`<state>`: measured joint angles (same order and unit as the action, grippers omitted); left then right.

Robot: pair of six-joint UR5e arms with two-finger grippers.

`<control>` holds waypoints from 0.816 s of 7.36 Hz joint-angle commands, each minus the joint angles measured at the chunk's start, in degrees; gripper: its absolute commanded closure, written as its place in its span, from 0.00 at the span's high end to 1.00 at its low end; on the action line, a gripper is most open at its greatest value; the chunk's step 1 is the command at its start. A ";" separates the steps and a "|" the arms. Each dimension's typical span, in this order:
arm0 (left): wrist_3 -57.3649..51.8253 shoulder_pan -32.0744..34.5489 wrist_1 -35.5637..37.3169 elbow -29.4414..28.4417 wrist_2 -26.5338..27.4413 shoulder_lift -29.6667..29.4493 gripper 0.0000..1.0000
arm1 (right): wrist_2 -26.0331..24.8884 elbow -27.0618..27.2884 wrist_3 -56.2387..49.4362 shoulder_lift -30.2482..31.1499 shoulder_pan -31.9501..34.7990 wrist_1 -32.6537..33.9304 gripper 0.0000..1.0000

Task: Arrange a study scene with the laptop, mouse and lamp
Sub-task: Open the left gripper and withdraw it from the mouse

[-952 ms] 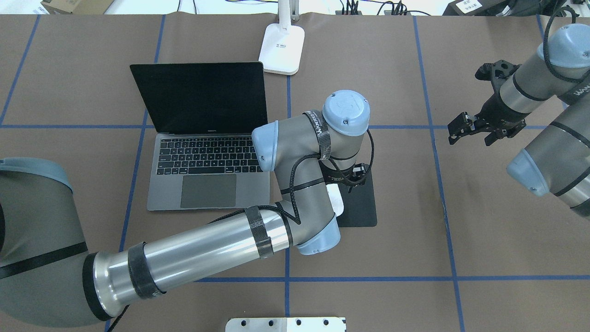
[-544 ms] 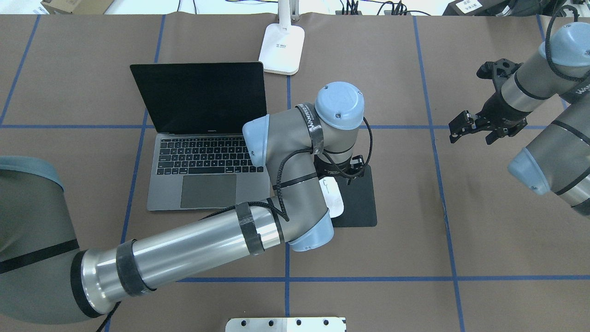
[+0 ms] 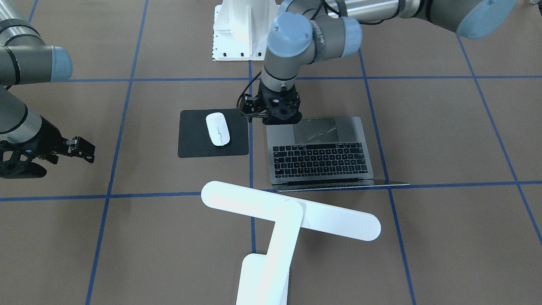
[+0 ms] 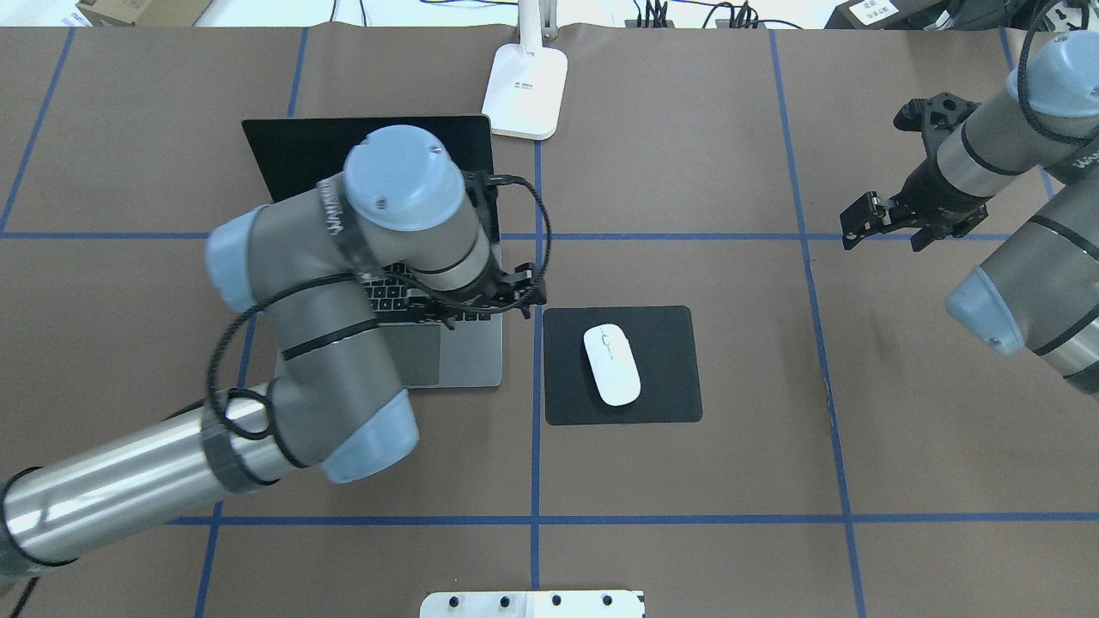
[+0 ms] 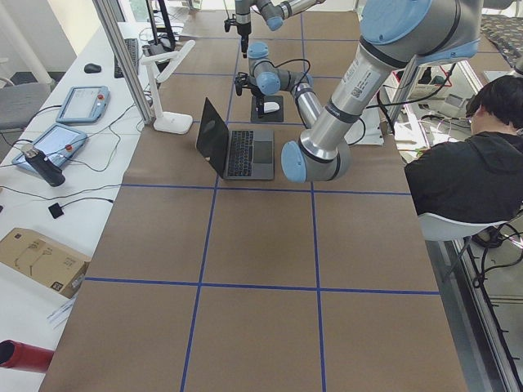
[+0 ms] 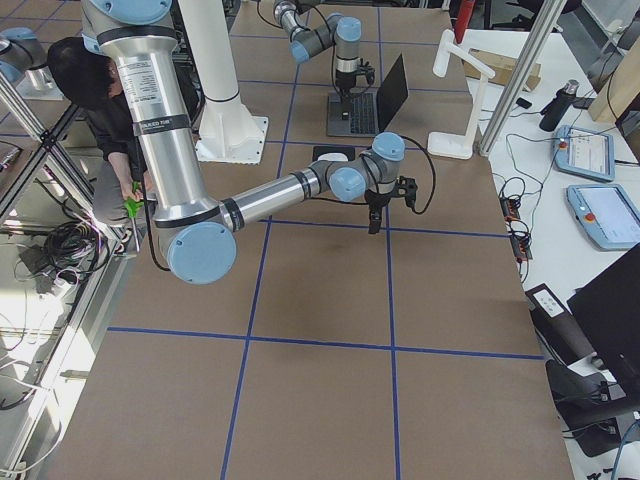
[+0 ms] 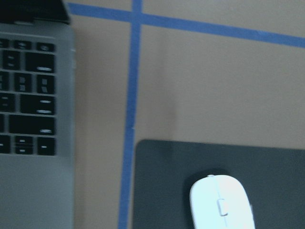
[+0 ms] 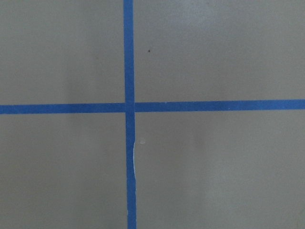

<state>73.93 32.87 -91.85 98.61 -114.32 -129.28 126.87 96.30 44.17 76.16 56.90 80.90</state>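
Black left fingers (image 3: 277, 117) point straight down over the upper left corner of the slim space-grey metal laptop (image 3: 322, 159) in the front-facing view, at the edge that faces the black square pad (image 4: 665, 382). They grip nothing. Their own camera does not catch them, but they stand wide apart. That wrist camera looks down on the laptop's black keys at the left of its frame, a blue tape line (image 7: 131, 95) in the middle, and the pad's corner at the lower right.

On the pad lies the small glossy white oval mouse (image 4: 611, 365), a little left of the pad's centre in the overhead view, lengthwise and slightly slanted, clear of both arms. Pad and laptop sit side by side with a narrow strip of brown paper-covered worktop (image 4: 687, 129) between them. The laptop is open, its dark screen upright; in the overhead view the left arm's grey elbow and blue cap hide much of its keyboard.

Just past the screen's upper right corner in the overhead view stands the flat base of the white T-shaped desk lamp (image 3: 338, 222). Its long round-ended bar head spans the lower middle of the front-facing view.

Well apart, at the left edge of the front-facing view, the right fingers (image 3: 82, 146) hang spread and empty above a crossing of tape lines.

A white flanged pedestal (image 3: 241, 29) with bolts stands at the top of that view.
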 commanded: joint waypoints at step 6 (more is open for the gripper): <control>-45.26 31.73 -6.06 10.78 -11.12 39.71 0.99 | -0.14 -0.23 -7.55 4.67 9.71 -1.70 1.00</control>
<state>39.86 54.80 -97.45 113.66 -118.91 -92.11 126.75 96.20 41.22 78.88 64.61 80.07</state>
